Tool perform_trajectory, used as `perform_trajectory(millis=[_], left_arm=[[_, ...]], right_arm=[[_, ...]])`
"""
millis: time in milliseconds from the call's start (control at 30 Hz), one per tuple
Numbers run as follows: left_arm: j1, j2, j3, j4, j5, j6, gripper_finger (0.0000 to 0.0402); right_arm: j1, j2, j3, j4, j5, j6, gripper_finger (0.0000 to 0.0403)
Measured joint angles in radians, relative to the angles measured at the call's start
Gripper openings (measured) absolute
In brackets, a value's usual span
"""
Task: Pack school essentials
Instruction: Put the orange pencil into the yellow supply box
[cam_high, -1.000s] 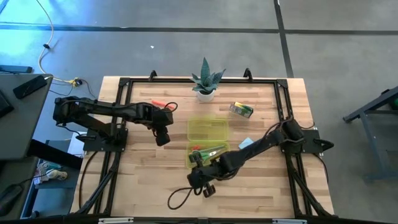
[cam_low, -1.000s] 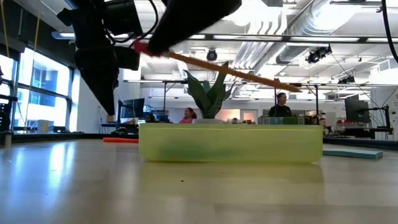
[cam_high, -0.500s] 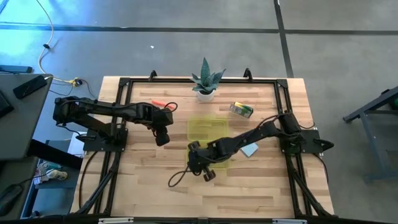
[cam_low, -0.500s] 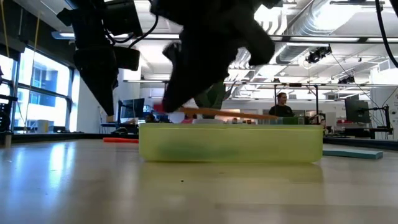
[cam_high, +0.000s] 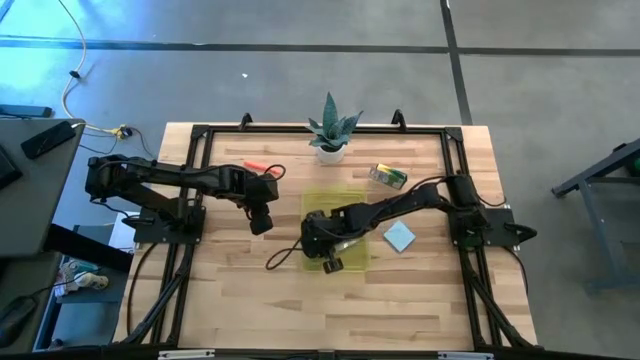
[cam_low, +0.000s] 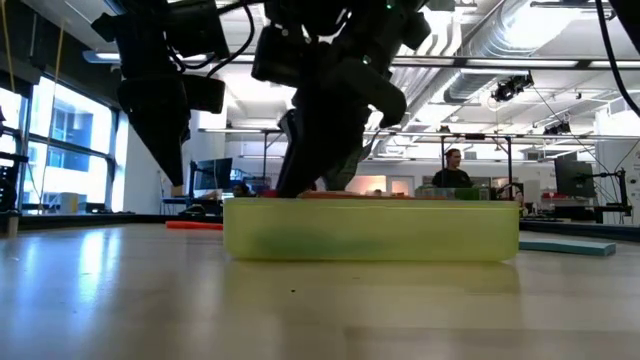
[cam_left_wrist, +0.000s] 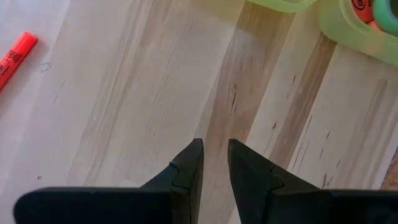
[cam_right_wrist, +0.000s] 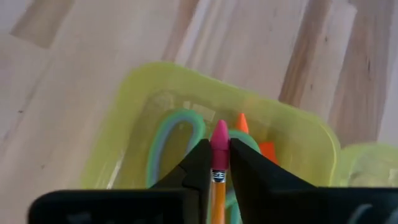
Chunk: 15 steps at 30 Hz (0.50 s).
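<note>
Centrally in the high view, the right gripper (cam_high: 322, 243) hangs over the yellow-green box (cam_high: 345, 207), hiding much of it; the potted plant (cam_high: 331, 128), crayon box (cam_high: 388, 176) and blue note pad (cam_high: 400, 236) lie around. Only the right wrist view shows the pink-eraser pencil (cam_right_wrist: 218, 163) pinched between nearly closed fingers (cam_right_wrist: 196, 164), above green-handled scissors (cam_right_wrist: 176, 134) inside. At left-centre, the left gripper (cam_high: 261, 221) hovers empty, fingers (cam_left_wrist: 188, 170) slightly apart, near an orange marker (cam_left_wrist: 15, 55).
</note>
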Motion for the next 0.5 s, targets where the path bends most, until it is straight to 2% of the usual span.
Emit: perform_trajectory(millis=[267, 500], left_arm=[[0.000, 0.000, 0.000, 0.000, 0.000, 0.000, 0.0064], [0.000, 0.000, 0.000, -0.001, -0.086, 0.000, 0.0064]], right_arm=[[-0.013, 0.000, 0.000, -0.001, -0.006, 0.017, 0.0122], [-0.039, -0.021, 0.000, -0.020, -0.002, 0.015, 0.0141]])
